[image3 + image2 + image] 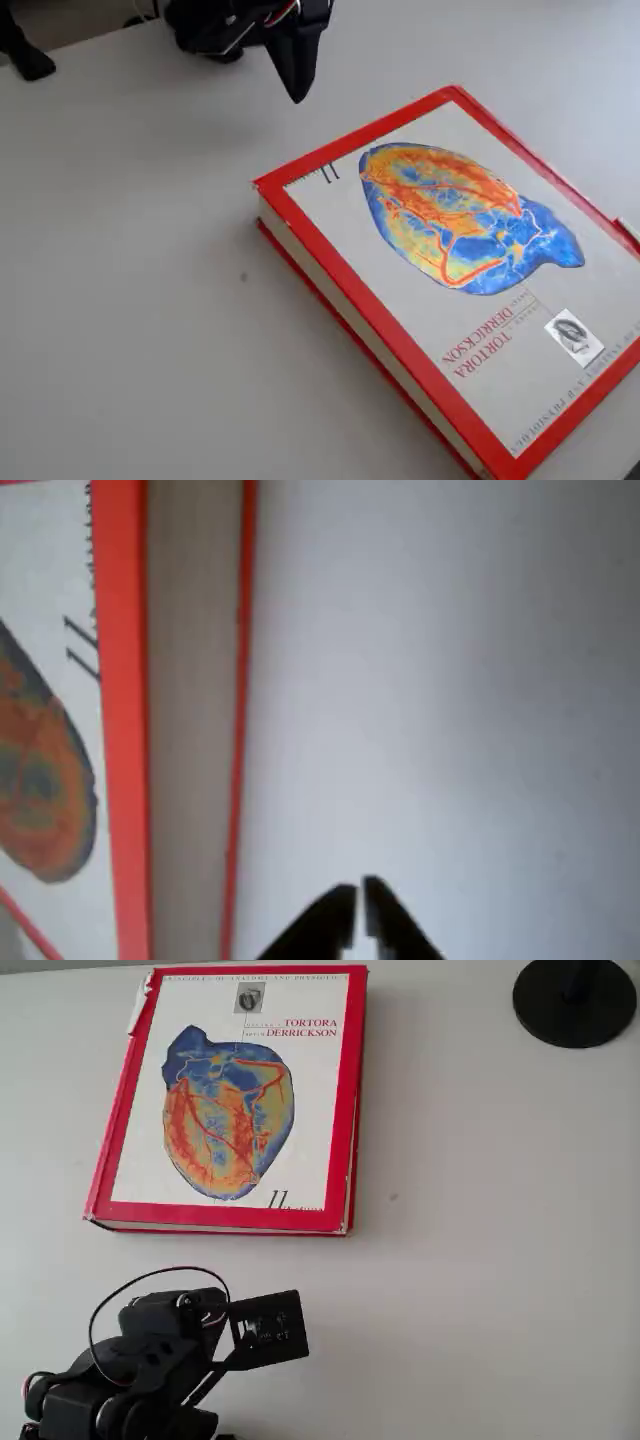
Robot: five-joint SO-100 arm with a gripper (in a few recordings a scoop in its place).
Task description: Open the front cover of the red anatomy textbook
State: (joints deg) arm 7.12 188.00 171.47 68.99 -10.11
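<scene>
Overhead view: the red anatomy textbook (232, 1100) is judged thick and heavy, its stiff front cover (215, 1095) best lifted at the fore-edge; the fingers (340, 925) are clenched, holding nothing.

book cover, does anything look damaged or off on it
Yes. The front cover of the red anatomy textbook looks torn at its top left corner in the overhead view, with a ragged white strip along the red edge. Otherwise it lies closed and flat.
</scene>
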